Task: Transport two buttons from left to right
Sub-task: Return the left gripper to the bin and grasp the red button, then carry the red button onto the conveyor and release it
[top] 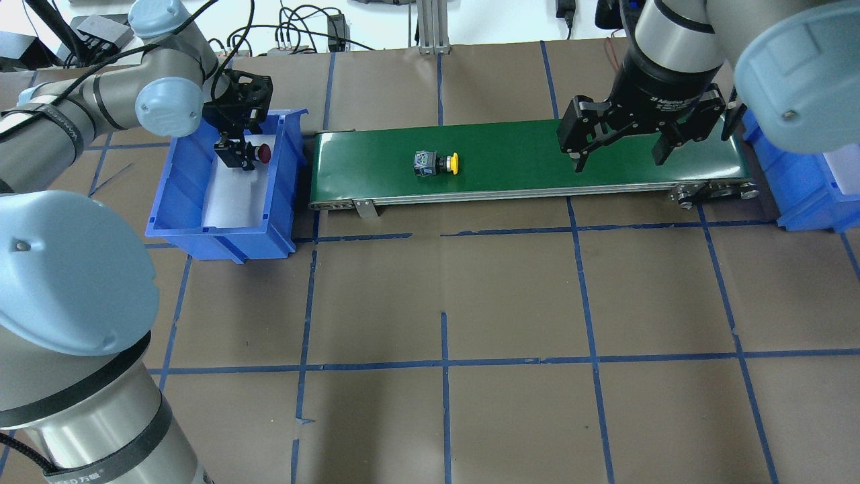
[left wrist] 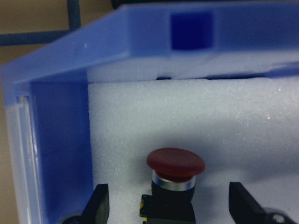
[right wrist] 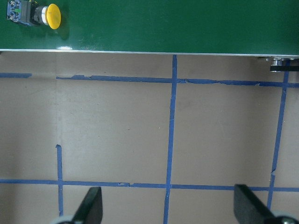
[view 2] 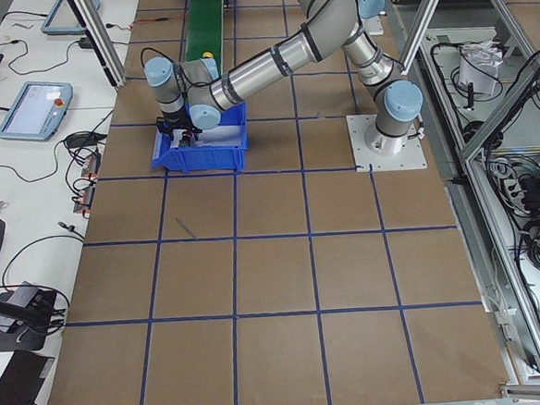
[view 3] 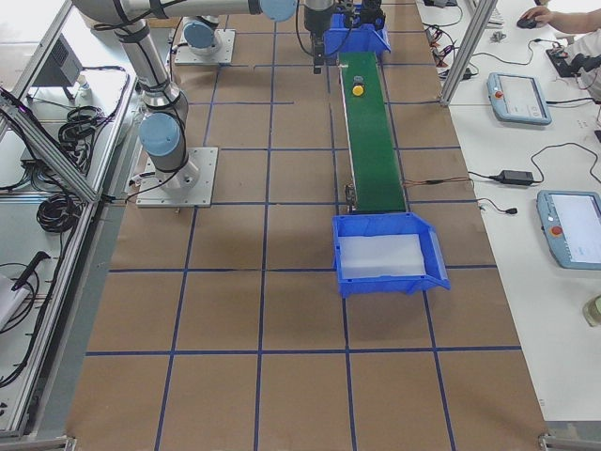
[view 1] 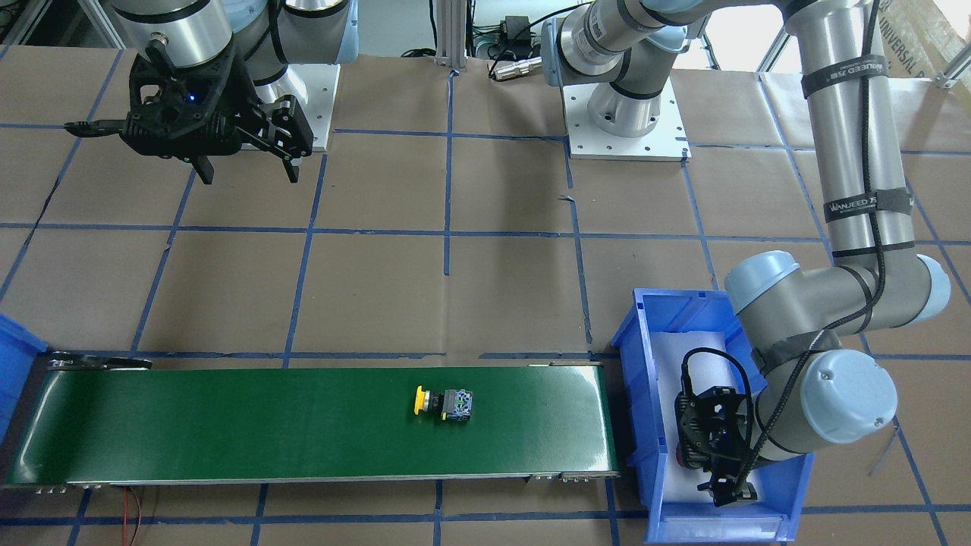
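The yellow-capped button (top: 437, 163) lies on its side on the green conveyor belt (top: 524, 161), left of its middle; it also shows in the right wrist view (right wrist: 35, 15) and in the front view (view 1: 444, 402). The red-capped button (left wrist: 175, 165) lies on its side on white foam in the left blue bin (top: 222, 235). My left gripper (left wrist: 170, 205) is down in that bin, open, its fingers (left wrist: 99, 205) on either side of the red button with gaps to it. My right gripper (top: 618, 163) is open and empty, held above the table near the belt's right end.
A second blue bin (top: 806, 195) with white foam stands past the belt's right end; it also shows in the right side view (view 3: 385, 254). Brown paper with blue tape lines covers the table. An operator's hand and tablets are at a side bench.
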